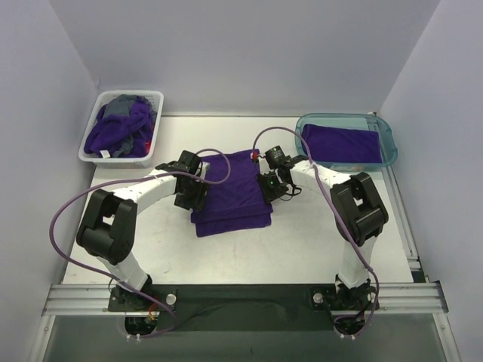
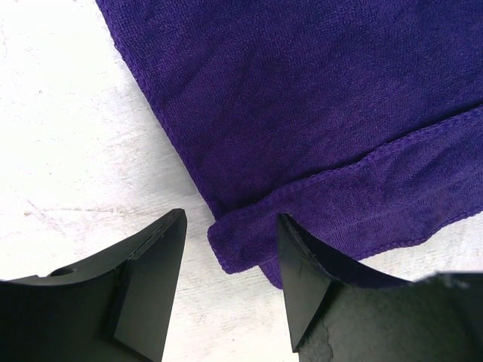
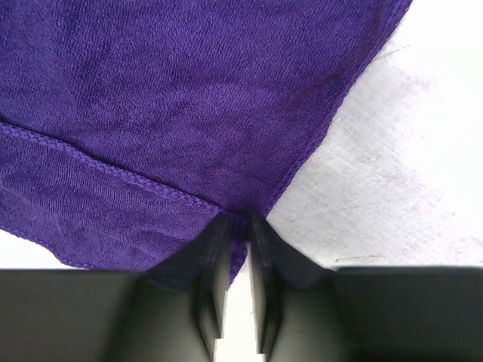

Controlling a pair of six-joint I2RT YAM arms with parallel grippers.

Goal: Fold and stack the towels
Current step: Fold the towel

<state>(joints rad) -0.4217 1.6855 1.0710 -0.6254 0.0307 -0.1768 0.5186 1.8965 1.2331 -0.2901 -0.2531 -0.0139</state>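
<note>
A deep purple towel [image 1: 234, 188] lies folded in the middle of the table, its layers slightly offset at the near edge. My left gripper [image 1: 190, 194] is at the towel's left edge. In the left wrist view the left gripper [image 2: 232, 219] stands open, and the near corner of the towel [image 2: 317, 98] lies between its fingertips. My right gripper [image 1: 269, 185] is at the right edge of the towel. In the right wrist view the right gripper [image 3: 240, 222] is pinched shut on a corner of the towel [image 3: 189, 90].
A white slotted basket [image 1: 121, 158] at the back left holds crumpled purple towels [image 1: 121, 130] with bits of grey and red cloth. A teal tray [image 1: 389, 139] at the back right holds a folded purple towel [image 1: 343, 143]. Walls enclose the table.
</note>
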